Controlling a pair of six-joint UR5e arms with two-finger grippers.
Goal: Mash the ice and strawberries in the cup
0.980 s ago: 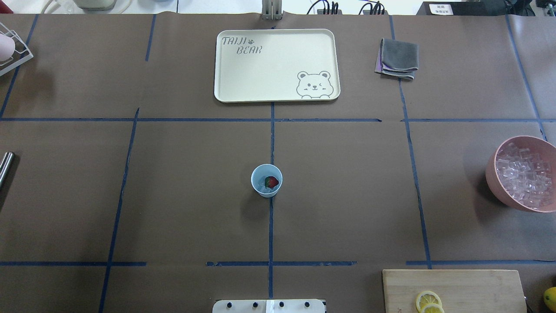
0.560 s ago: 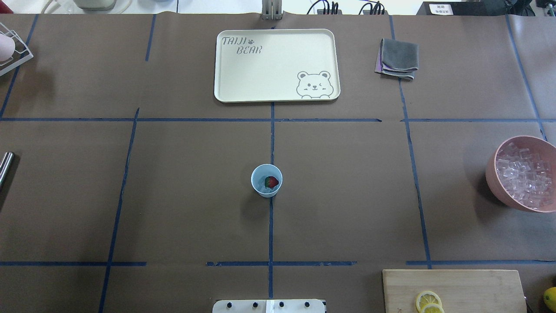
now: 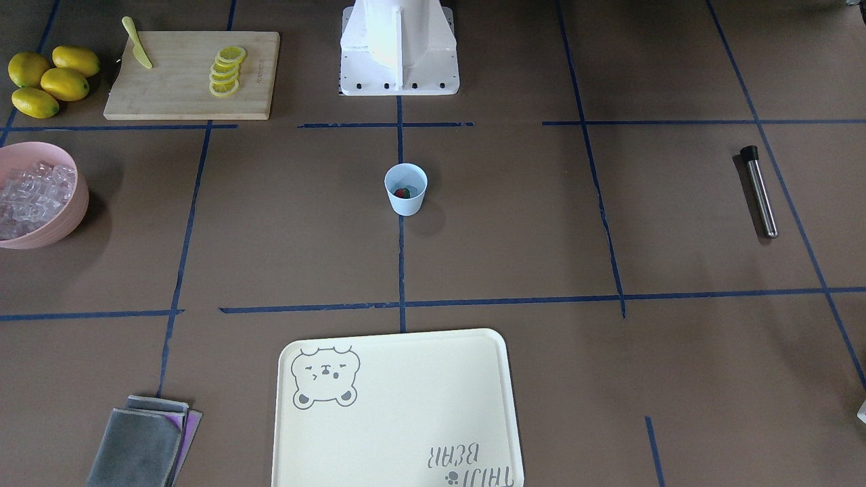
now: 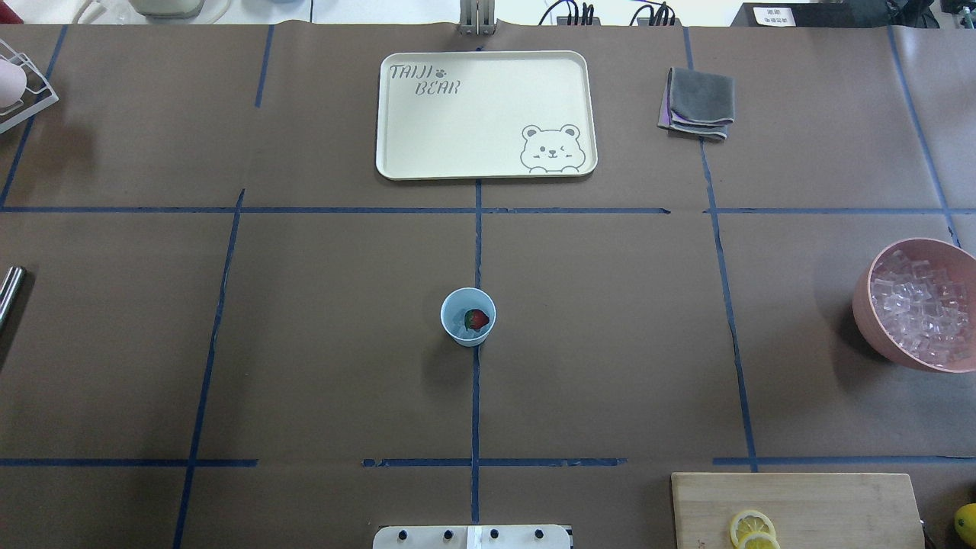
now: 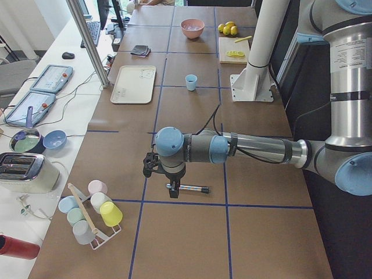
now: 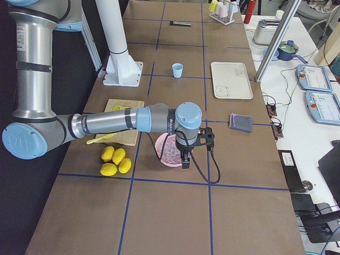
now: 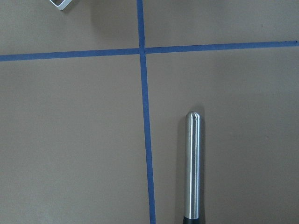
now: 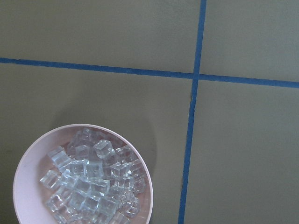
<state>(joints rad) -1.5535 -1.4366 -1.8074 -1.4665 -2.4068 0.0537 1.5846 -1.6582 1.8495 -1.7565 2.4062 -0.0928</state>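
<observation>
The pale blue cup (image 4: 467, 333) stands upright at the table's middle, also in the front view (image 3: 406, 203). Inside it lie a red strawberry (image 4: 477, 319) with a bit of green and some pale ice (image 4: 457, 326). More ice cubes (image 8: 91, 182) fill a pink bowl (image 4: 865, 320). My left gripper (image 5: 172, 189) hangs over a steel muddler (image 7: 193, 163) at the table's left end. My right gripper (image 6: 184, 162) hangs over the pink bowl. I cannot tell whether either is open or shut. No fingers show in the wrist views.
A cream bear tray (image 4: 485, 114) and a folded grey cloth (image 4: 698, 103) lie on the far side. A cutting board (image 3: 193, 74) holds lemon slices and a yellow knife, with whole lemons (image 3: 51, 81) beside it. A rack of cups (image 5: 90, 212) stands at the left end.
The cup and its contents have not moved. The shadows at the left edge and beside the pink bowl have not shifted.
</observation>
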